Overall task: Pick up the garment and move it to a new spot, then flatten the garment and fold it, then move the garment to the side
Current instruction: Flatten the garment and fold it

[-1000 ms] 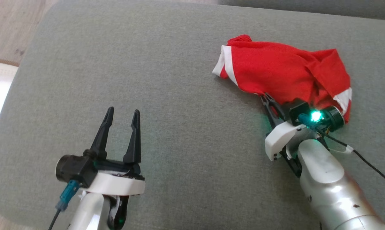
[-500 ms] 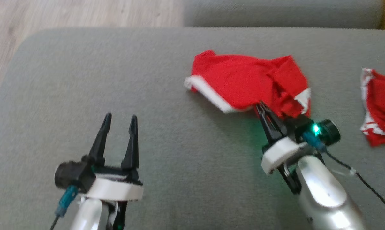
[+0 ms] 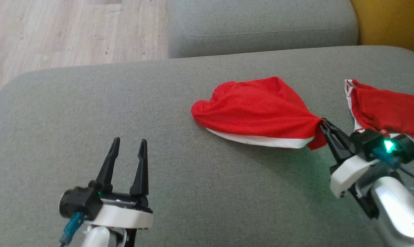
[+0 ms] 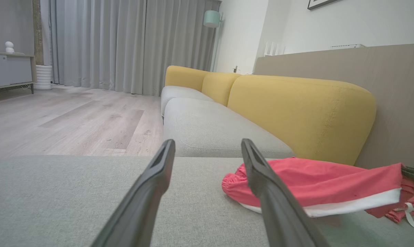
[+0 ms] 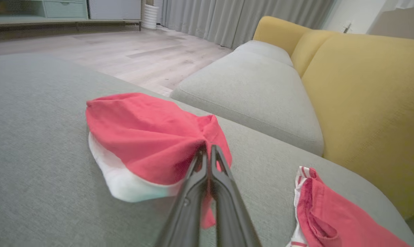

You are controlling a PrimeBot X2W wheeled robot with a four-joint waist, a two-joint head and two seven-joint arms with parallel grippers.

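A grey sofa seat point(image 3: 90, 103) meets a second grey cushion point(image 3: 262, 24), both backed by yellow backrests point(image 4: 296, 109). Pale wood floor point(image 4: 73, 116) runs to full-length grey curtains point(image 4: 124, 44). A mint-shaded lamp point(image 4: 212, 18) stands by the white wall point(image 4: 347, 24), with a low sideboard point(image 4: 8, 70) opposite.

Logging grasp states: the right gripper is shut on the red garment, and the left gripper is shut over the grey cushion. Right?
No. The left gripper is open, fingers apart and empty, as the left wrist view shows. The right gripper is indeed shut on the red garment, and the left is over the grey cushion.
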